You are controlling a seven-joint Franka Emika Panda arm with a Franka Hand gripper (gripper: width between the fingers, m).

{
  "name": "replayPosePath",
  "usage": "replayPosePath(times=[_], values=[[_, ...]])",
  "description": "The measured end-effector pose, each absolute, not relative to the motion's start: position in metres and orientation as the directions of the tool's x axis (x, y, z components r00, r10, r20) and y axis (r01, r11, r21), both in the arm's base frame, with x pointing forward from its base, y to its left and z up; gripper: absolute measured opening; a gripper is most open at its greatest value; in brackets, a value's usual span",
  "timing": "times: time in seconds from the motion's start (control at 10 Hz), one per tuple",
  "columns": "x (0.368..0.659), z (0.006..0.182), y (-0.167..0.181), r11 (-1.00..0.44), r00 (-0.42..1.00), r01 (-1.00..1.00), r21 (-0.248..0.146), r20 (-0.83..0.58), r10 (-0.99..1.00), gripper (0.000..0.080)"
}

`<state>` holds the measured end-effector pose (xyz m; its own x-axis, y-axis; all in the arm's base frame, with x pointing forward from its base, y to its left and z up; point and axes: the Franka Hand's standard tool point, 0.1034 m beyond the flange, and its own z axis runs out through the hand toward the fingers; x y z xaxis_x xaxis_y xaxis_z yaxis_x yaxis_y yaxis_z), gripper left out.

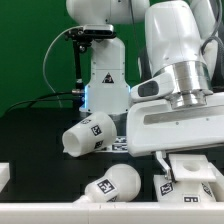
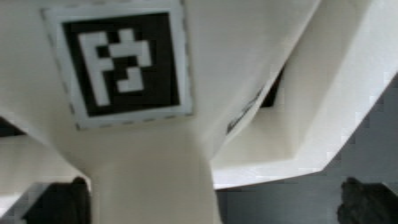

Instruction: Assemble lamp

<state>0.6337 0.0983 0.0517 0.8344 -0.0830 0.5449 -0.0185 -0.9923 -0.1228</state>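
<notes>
In the exterior view, I see the arm [image 1: 180, 60] leaning in from the exterior view's right. Its gripper [image 1: 172, 152] is low over the lamp base [image 1: 192, 172], which sits on the black table [image 1: 35, 140] near the front, at the exterior view's right. The wrist block hides part of the fingers from me, but the jaws are open. The shade [image 1: 88, 134] lies on its side near the middle of the table, some tags showing on its wall. The bulb [image 1: 112, 185] lies on its side nearer the front, apart from the shade and just beside the lamp base, toward the exterior view's left. Between the shade and the arm I catch a strip of the marker board [image 1: 121, 144].

In the wrist view, a white lamp part [image 2: 151, 175] fills almost the whole frame, very close. I cannot say which part it is. It carries one black-and-white tag [image 2: 125, 65] on a flat face, with more white plastic behind. The fingers are not clear here either, but the jaws are open.
</notes>
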Motion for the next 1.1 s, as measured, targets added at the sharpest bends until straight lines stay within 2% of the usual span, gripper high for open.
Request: replayPosePath(times=[0.3,0.4,0.5,0.7,1.1], values=[[0.622,0.041,0.114,-0.986,0.844,-0.094,-0.136,0.514,-0.151,0.0698],[0.622,0.042,0.113,-0.988,0.842,-0.111,-0.111,0.517,-0.153,0.0698],[0.623,0.043,0.110,-0.990,0.845,-0.104,-0.091,0.517,-0.136,0.0699],[0.627,0.048,0.102,-0.990,0.843,-0.109,-0.088,0.520,-0.139,0.0699],[0.629,0.045,0.079,-0.988,0.840,-0.134,-0.081,0.519,-0.157,0.0699]])
